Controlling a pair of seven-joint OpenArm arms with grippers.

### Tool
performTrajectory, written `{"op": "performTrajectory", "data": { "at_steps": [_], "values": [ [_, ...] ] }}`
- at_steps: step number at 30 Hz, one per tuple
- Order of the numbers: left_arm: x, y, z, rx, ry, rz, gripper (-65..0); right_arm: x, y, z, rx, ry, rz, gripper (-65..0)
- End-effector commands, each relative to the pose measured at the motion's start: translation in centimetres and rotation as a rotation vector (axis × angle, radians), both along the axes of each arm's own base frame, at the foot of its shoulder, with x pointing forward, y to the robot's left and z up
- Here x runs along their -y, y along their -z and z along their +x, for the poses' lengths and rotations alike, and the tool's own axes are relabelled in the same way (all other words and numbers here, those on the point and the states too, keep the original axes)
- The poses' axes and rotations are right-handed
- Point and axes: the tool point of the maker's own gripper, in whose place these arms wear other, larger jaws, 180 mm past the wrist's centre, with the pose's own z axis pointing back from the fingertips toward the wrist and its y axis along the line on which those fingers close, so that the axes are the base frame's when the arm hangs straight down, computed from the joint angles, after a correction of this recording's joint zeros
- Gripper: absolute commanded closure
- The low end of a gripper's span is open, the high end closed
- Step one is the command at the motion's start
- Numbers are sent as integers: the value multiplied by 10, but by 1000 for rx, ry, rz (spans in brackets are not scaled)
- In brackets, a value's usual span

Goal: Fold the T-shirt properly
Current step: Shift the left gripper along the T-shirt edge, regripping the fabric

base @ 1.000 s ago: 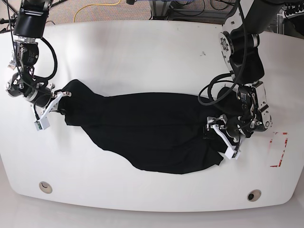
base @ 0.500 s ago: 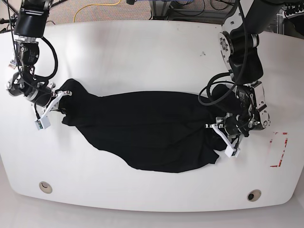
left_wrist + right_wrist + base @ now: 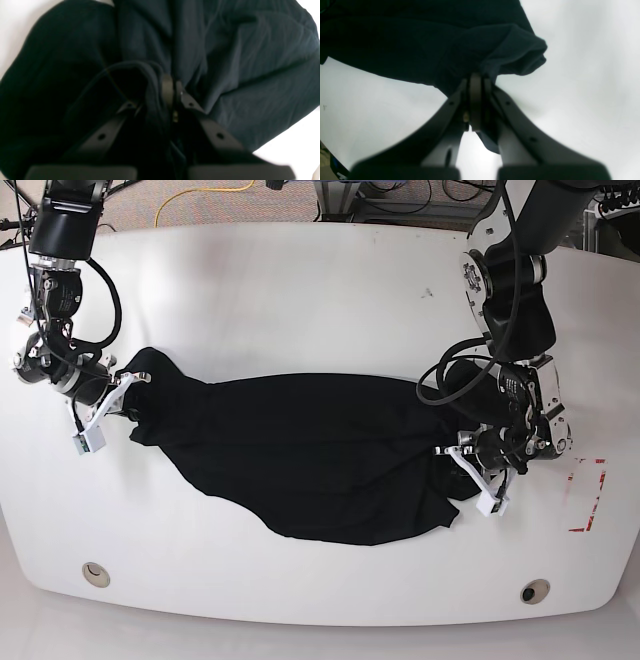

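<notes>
White table [image 3: 300, 290] fills our base view, with the black T-shirt [image 3: 300, 455] stretched across its centre. Our left gripper [image 3: 470, 470] at centre-right and right gripper [image 3: 118, 395] at centre-left each pinch a bunched end of it.

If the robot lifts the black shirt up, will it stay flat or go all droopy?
Probably droopy: the T-shirt already lies wrinkled and bunches where the left gripper and right gripper pinch it. It likely sags between them. It looks light, thin cloth.

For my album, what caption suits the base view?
Two pincers, left and right, pinch opposite ends of a black T-shirt on a white table.
</notes>
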Motion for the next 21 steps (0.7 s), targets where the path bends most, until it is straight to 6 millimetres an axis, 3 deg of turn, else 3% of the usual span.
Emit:
{"op": "performTrajectory", "data": {
  "at_steps": [1,12,21],
  "values": [
    [-7,-33,19,97,-1,9,0,4,-20,11,63,-1,-2,0],
    [-24,-55,22,156,-19,63,0,4,-19,11,62,3,5,0],
    [-49,-72,16,186,-28,150,0,6,-18,11,60,7,1,0]
  ]
}}
